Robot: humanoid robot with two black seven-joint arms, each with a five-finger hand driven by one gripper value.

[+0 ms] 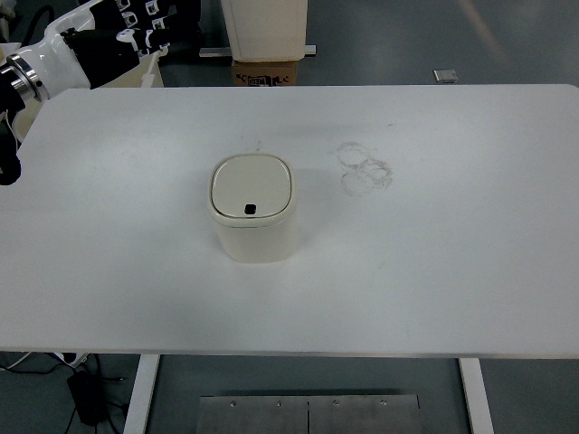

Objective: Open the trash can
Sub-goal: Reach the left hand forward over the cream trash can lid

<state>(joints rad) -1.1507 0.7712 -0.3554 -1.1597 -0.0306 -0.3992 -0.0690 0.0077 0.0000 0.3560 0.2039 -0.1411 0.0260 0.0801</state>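
A small cream trash can (254,210) is seen standing upright on the white table (434,271), a little left of the table's middle. Its rounded-square lid (251,185) is shut and lies flat on the body. A small dark square (251,210) is set in the lid near its front edge; no writing can be read on the can.

To the right of the can, well apart from it, several faint ring stains (365,168) are marked on the table top.

The left arm (54,56) is seen at the upper left corner, white with a silver ring at the joint and black parts beyond it. A dark part of it (7,154) is shown at the left edge, over the table's corner, far from the can. Whether the fingers are apart or together cannot be told, as the hand is cut off by the edge of the picture. The right hand is not shown.

Beyond the far edge of the table, a white bin-like object (264,29) is placed on a brown cardboard box (267,72); dark print is visible on the box but is too small to be read. A small flat grey object (445,76) lies on the grey floor (507,36) further right. Under the table's near edge, black cables (86,393) and a metal plate (308,413) are seen.
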